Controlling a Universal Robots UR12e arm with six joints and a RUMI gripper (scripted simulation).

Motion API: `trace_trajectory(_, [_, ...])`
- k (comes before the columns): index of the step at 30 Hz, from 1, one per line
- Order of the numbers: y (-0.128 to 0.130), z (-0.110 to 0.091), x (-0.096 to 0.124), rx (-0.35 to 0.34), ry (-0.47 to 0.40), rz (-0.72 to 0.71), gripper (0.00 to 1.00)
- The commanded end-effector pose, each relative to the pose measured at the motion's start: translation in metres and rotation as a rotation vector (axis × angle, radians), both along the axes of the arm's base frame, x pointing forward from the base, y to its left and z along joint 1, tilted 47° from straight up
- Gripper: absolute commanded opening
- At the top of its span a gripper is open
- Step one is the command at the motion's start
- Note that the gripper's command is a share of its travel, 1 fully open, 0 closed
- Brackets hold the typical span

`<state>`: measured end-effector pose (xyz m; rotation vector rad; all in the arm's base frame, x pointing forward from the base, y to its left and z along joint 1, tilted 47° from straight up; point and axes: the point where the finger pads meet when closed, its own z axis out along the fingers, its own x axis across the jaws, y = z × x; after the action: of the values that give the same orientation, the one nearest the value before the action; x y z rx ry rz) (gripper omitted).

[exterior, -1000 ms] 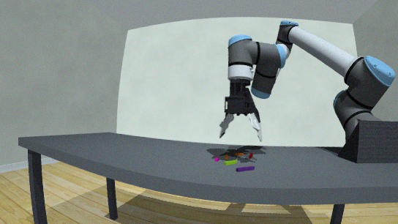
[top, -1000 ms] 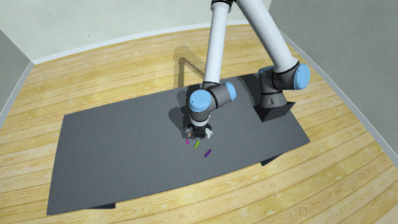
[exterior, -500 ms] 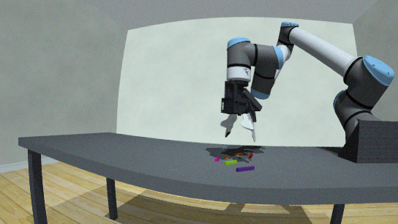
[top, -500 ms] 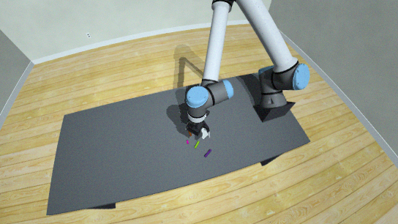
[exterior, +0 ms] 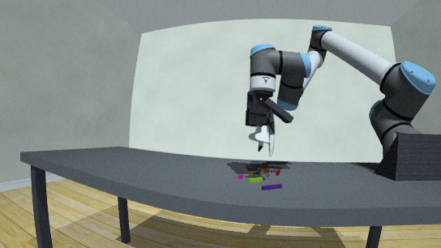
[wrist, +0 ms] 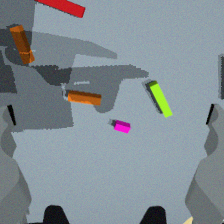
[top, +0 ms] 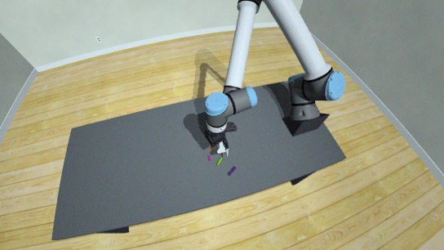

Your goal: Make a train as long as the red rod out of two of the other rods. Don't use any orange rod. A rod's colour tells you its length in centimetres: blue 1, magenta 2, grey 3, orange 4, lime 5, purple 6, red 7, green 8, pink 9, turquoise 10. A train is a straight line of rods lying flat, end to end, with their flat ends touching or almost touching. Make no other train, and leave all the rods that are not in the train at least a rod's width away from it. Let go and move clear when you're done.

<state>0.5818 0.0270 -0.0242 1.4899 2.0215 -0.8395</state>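
My gripper point(exterior: 264, 147) hangs open and empty well above the rods, also in the top view point(top: 222, 150). In the wrist view a lime rod point(wrist: 160, 99) lies right of centre and a short magenta rod point(wrist: 121, 126) lies near the middle. Two orange rods lie at left: one point(wrist: 84, 97) in shadow, one point(wrist: 22, 44) at the upper left. The red rod point(wrist: 64, 6) shows at the top edge. A purple rod point(top: 232, 171) lies apart, nearer the table's front; it also shows in the exterior view point(exterior: 271, 186).
The rods lie on a dark grey table point(top: 184, 163). The arm's base block point(top: 304, 118) stands at the table's right rear. The gripper's shadow covers the orange rods.
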Motion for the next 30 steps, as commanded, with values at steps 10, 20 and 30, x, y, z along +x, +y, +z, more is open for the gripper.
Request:
trace_trajectory(10, [-0.009,0.011,0.006,0.006,-0.315,-0.309,1.00])
trace_trajectory(20, [-0.017,0.019,0.012,0.014,-0.562,-0.545,1.00])
trace_trajectory(30, [-0.024,0.027,0.018,0.020,-0.772,-0.744,1.00])
